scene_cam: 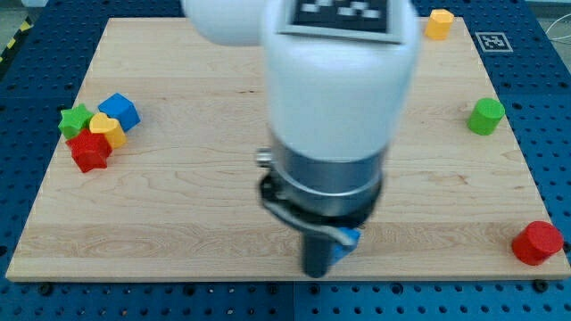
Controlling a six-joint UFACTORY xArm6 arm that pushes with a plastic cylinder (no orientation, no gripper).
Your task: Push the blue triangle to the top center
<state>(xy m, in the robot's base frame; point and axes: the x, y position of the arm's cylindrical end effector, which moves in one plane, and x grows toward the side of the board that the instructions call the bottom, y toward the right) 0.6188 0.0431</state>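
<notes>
Barely seen, blue triangle (349,239) touching my tip (318,272), view's right.

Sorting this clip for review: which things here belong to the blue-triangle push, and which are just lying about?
Job: blue block, mostly hidden by the arm, shape unclear; my tip, hidden.

Lying about: green star, blue cube, yellow heart, red star, yellow block, green cylinder, red cylinder.

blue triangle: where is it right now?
Mostly hidden: only a blue sliver shows near the board's bottom edge, just right of centre, peeking out beside the arm. My tip isn't visible.
</notes>
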